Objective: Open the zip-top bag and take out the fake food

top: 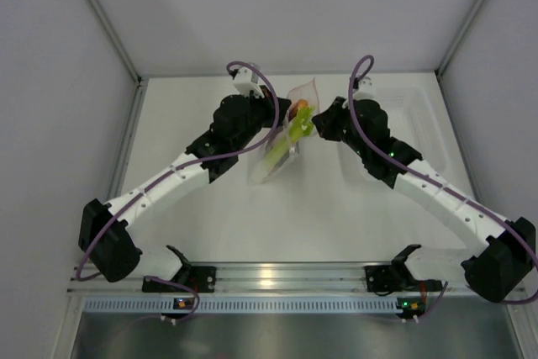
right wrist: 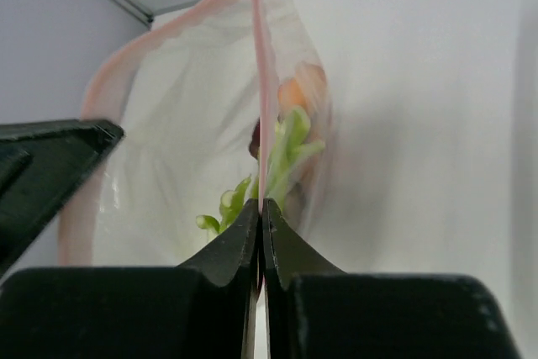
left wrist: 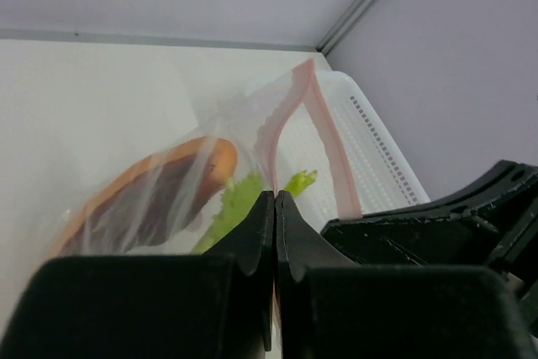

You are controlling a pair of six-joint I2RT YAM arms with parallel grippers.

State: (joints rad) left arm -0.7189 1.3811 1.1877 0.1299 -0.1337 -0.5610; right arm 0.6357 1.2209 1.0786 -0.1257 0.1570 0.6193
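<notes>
The zip-top bag (top: 286, 136) is held up between both arms at the back middle of the table, its pink-red zip strip (left wrist: 329, 145) spread apart at the mouth. My left gripper (left wrist: 275, 195) is shut on one side of the strip (top: 284, 117). My right gripper (right wrist: 261, 205) is shut on the other side of the strip (right wrist: 259, 81). Inside the bag I see the orange and dark red slice (left wrist: 155, 191) and the yellow-green stalk (right wrist: 286, 153), which also shows in the top view (top: 286, 145). The silver-grey fish is hidden.
A rigid clear tray (top: 416, 124) lies at the back right, also seen in the left wrist view (left wrist: 370, 153). Grey walls close off the back and sides. A metal rail (top: 277, 279) runs along the near edge.
</notes>
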